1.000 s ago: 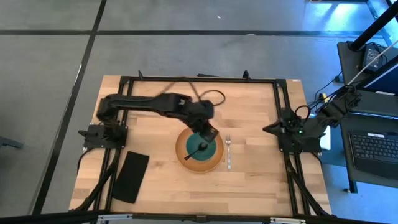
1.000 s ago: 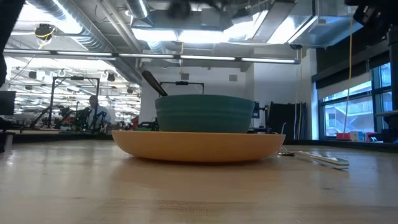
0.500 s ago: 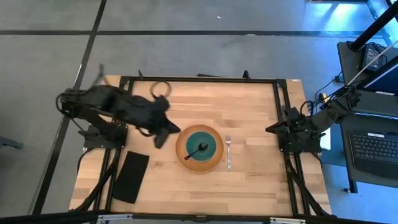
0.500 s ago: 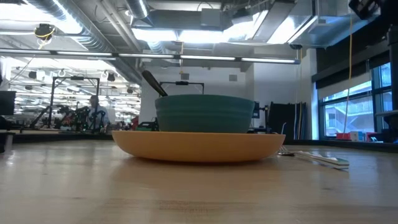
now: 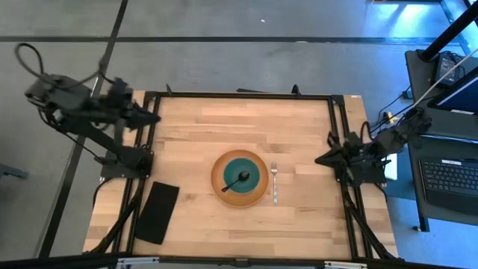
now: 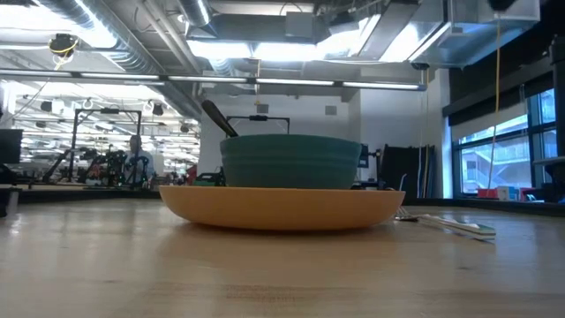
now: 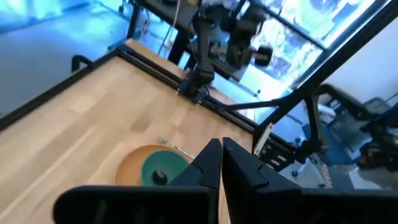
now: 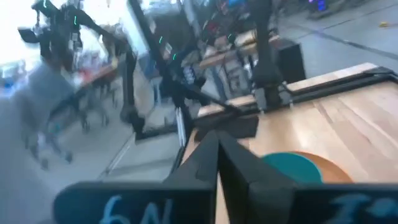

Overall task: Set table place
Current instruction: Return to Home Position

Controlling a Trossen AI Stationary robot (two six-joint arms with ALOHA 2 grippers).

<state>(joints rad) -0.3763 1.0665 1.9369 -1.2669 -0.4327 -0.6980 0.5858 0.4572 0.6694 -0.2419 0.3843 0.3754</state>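
Note:
A teal bowl (image 5: 240,174) stands on a yellow plate (image 5: 239,196) near the middle of the light wood table (image 5: 299,127). A dark spoon (image 5: 237,179) lies in the bowl, its handle (image 6: 218,117) leaning on the rim. A silver fork (image 5: 274,183) lies on the table just right of the plate. My left gripper (image 5: 153,117) is shut and empty, pulled back over the table's far left corner. My right gripper (image 5: 321,159) is shut and empty at the right edge. Both show shut in their wrist views (image 7: 221,158) (image 8: 217,149).
A black folded napkin (image 5: 157,211) lies flat near the table's near left corner. A black metal frame (image 5: 239,96) runs along the table's edges. Bare wood lies on the far half and along the near edge.
My left gripper has left the bowl and swung back toward the table's far left corner, rising as it went. The spoon has stayed in the bowl, and the plate and fork have not moved.

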